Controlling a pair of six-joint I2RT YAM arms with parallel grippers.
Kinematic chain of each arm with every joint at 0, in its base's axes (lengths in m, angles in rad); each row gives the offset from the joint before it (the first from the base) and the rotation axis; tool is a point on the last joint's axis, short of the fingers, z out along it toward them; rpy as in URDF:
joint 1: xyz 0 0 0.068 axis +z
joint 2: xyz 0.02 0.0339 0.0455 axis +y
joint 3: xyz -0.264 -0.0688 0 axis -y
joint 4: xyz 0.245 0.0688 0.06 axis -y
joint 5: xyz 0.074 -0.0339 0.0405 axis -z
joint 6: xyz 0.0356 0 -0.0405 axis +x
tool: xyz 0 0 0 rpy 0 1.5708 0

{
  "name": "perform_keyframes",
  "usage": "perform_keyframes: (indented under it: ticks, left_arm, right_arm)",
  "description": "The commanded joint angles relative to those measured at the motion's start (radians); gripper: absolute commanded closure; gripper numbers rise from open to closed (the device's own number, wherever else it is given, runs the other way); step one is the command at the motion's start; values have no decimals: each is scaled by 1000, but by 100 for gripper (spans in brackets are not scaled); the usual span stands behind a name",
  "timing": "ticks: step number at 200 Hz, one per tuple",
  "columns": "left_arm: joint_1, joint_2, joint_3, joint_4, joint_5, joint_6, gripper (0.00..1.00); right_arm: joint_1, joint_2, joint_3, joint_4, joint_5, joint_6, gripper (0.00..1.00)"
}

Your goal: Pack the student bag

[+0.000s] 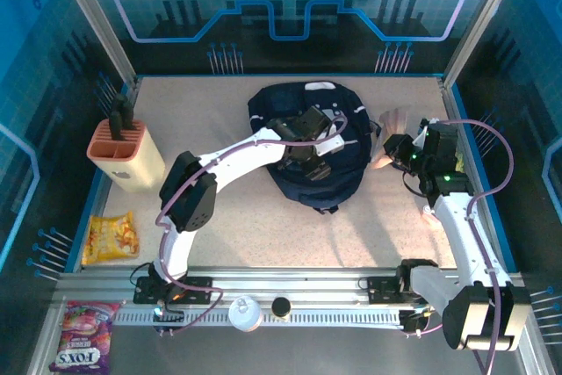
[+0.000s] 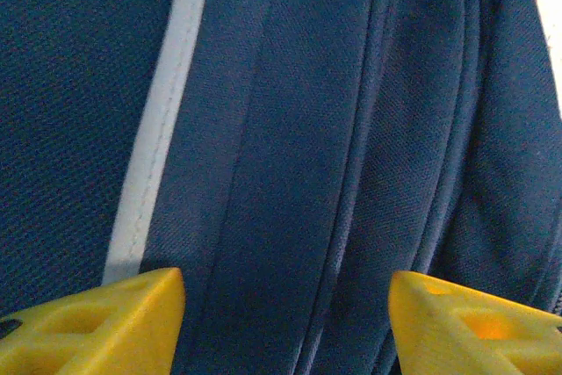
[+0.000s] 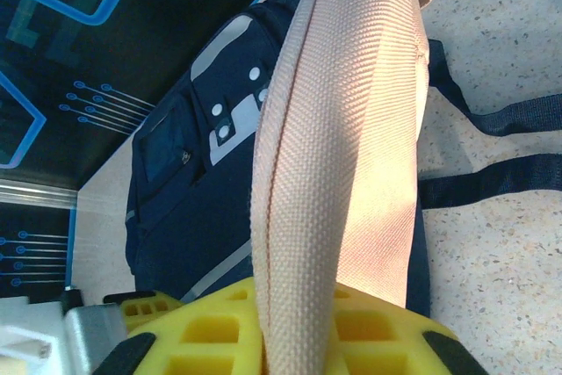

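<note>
Elbow (image 1: 189, 195) bent; left fingers (image 2: 88, 322) spread over student bag (image 2: 290, 129)

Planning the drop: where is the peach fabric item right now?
The peach fabric item is right of the student bag in the top view, beside the bag's right edge, clamped in the jaws of the right gripper.

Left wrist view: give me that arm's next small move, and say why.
Probably close the left jaws on the ridged folds of the student bag: they stand open, straddling them. The right jaws are shut on a peach woven piece beside the bag, awaiting an opening.
</note>
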Motion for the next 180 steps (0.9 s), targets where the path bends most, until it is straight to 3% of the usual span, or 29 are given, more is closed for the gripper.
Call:
perform_keyframes:
  ticks: [1,40,140,160,180]
  left_arm:
    - [-9,33,62,-99,-16,76,36]
    - [-9,79,110,-87,-132,46,49]
    - [-8,134,187,-142,-124,70,48]
    - [-8,144,218,-141,-187,26,66]
    - [-2,112,211,-101,-177,-34,80]
  right_arm:
    - [-15,-14,-15,21,-33,8,86]
    - [-17,-8,-12,25,-46,6,86]
    - [-30,-31,-4,12,-52,-3,85]
    - [-33,-34,-5,5,-52,-1,85]
    - [-39,-47,6,-21,-48,-6,85]
